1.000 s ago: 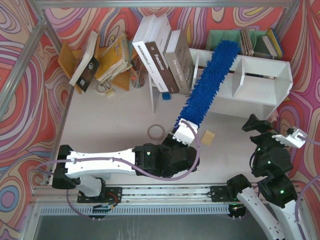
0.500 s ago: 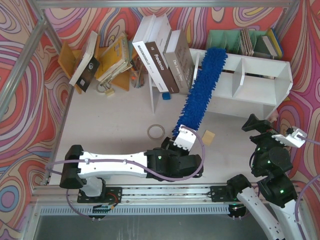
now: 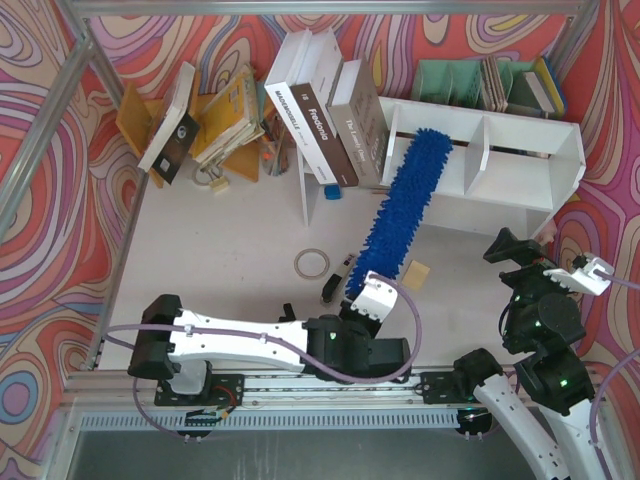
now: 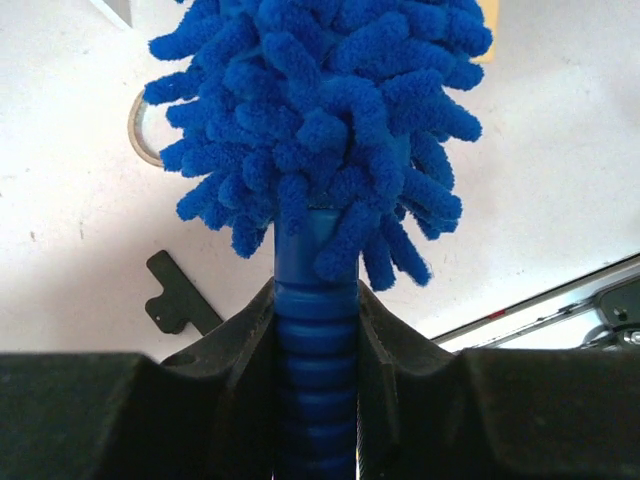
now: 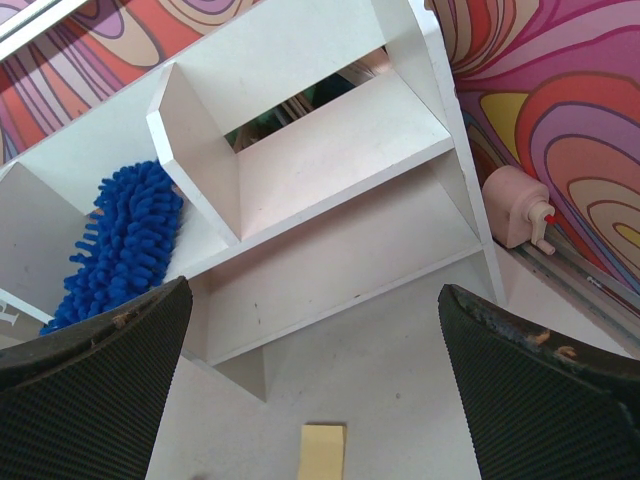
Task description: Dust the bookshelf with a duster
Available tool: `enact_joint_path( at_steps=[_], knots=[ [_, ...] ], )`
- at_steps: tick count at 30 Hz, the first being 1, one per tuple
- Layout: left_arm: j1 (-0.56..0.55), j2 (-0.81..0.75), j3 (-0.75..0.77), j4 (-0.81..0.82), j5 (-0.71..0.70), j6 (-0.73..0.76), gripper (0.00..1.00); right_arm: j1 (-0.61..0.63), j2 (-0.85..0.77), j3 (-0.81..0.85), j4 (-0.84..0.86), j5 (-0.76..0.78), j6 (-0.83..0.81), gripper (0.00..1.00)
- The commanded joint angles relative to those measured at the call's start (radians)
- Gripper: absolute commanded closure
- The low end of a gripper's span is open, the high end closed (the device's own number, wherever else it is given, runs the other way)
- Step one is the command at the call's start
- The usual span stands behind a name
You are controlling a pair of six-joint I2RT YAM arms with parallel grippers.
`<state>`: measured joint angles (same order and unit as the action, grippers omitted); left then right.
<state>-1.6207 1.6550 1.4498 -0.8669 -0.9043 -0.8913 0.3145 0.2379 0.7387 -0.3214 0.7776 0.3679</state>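
Here the left gripper [image 4: 315, 330] clamps its 2 fingers on the ribbed handle of the duster [image 3: 405, 205], whose fluffy head slants far and right until its tip lies in the left compartment of the bookshelf [image 3: 520, 195]. The right gripper [image 5: 320, 400] hangs wide and empty near the shelf's right end. Dusting looks under way, and the next move, I judge, is a sweep across that compartment's floor before the head goes to the compartment on its right.

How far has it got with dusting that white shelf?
Done: the left pincer grips the duster by its handle. Underway: its fluffy head lies inside one bookshelf compartment. Likely left: the neighbouring right compartment, with no blue in it. The right pincer hangs open, idle.
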Motion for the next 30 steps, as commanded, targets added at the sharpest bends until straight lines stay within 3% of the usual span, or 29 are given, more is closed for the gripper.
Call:
enact_joint_path(
  at_steps=[1,5,13,23,30],
  knots=[
    [-0.064,-0.051,0.083,-0.175,-0.220,-0.129,1.00,-0.001,0.003,0.021,-0.006,0.013,0.014,0.01],
    [-0.079,-0.066,0.133,-0.277,-0.251,-0.212,1.00,-0.001,0.003,0.022,-0.007,0.013,0.014,0.01],
    [-0.085,-0.042,0.123,-0.295,-0.174,-0.255,1.00,-0.001,0.005,0.023,-0.008,0.010,0.017,0.01],
    [-0.085,-0.001,0.108,-0.264,-0.001,-0.204,1.00,0.000,0.006,0.025,-0.011,0.008,0.017,0.01],
    [-0.085,-0.011,0.076,-0.261,0.031,-0.224,1.00,0.000,0.001,0.025,-0.013,0.009,0.020,0.01]
  ],
)
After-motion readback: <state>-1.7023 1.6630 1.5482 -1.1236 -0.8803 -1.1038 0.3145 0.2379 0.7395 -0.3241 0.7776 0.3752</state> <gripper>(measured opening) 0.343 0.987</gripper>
